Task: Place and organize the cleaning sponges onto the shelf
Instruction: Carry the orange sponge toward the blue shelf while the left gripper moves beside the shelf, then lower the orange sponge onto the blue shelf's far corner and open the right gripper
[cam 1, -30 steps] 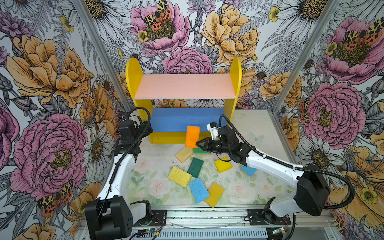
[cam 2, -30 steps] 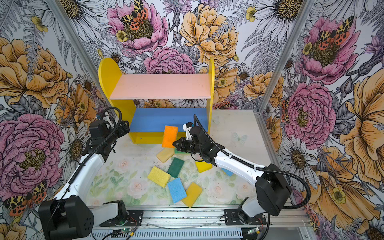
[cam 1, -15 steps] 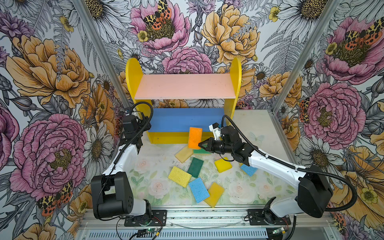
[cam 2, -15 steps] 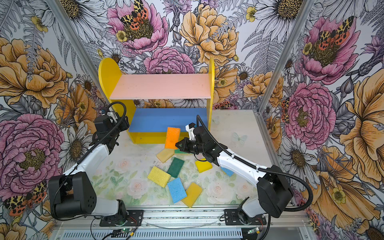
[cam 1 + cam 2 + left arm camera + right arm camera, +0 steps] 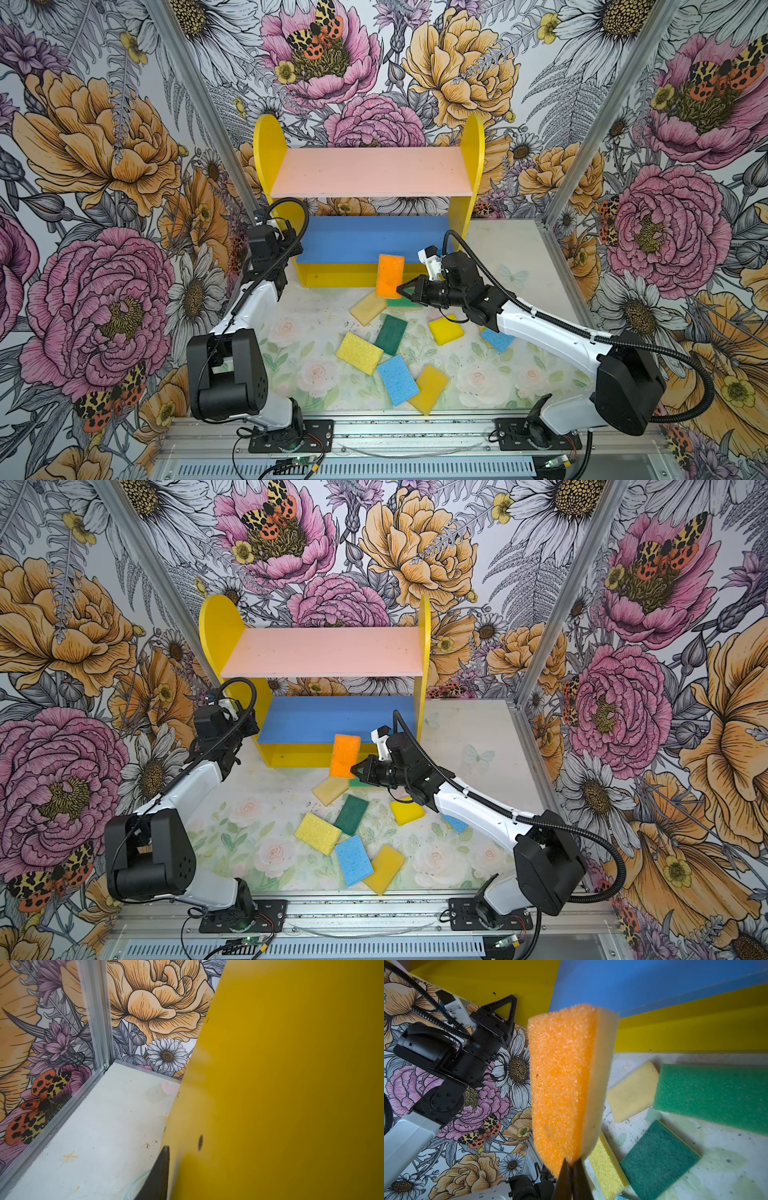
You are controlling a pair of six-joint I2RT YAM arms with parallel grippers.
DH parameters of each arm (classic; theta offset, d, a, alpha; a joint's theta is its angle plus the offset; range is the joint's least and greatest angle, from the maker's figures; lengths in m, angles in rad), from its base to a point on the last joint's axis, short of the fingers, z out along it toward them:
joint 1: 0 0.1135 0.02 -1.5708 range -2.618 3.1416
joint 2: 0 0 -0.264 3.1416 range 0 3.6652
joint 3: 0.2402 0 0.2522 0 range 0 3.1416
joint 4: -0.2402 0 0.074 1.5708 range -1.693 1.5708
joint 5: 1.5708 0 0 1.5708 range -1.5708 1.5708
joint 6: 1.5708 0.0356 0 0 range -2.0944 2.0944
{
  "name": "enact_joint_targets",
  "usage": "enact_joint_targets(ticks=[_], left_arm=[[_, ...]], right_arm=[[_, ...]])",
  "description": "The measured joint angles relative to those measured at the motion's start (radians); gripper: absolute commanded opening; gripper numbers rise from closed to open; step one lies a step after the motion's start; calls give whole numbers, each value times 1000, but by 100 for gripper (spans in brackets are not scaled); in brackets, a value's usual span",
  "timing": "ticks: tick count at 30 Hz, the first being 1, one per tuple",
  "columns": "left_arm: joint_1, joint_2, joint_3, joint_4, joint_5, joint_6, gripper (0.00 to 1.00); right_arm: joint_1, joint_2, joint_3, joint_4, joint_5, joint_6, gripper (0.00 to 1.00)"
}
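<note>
The shelf [image 5: 473,166] stands at the back, its pink upper board [image 5: 370,172] and blue lower board [image 5: 365,239] both bare. My right gripper [image 5: 400,290] is shut on the lower edge of an orange sponge [image 5: 390,275], held upright just in front of the blue board; the right wrist view shows the sponge [image 5: 560,1084] pinched at the fingertips [image 5: 566,1176]. My left gripper [image 5: 291,249] straddles the front edge of the shelf's left yellow panel [image 5: 280,1084]. One finger [image 5: 162,1167] lies against the panel's outer face; the other finger is hidden behind the panel.
Loose sponges lie on the floral mat: pale yellow [image 5: 368,307], green [image 5: 401,302] under the right gripper, dark green [image 5: 390,334], yellow [image 5: 446,329], yellow [image 5: 359,353], blue [image 5: 397,380], amber [image 5: 429,388], and light blue [image 5: 497,340] partly under the right arm. Aluminium posts [image 5: 199,104] frame the cell.
My left gripper moved in to the shelf's left panel and its jaws narrowed onto it. The right gripper shifted the orange sponge slightly right, then held still.
</note>
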Motion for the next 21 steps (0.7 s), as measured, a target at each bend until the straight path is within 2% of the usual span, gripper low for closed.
enact_joint_targets(ticks=[8,16,21], left_arm=[[-55,-30,-16,-21,-45,-14,20],[-243,-107,-68,-65,-174,-65,20],[-309,-124,-86,-65,-210,-81,20]], right_arm=[[0,0,0,-3,9,-1,0],[0,-2,-8,-3,24,-3,0],[0,-20,-26,-6,27,-4,0]])
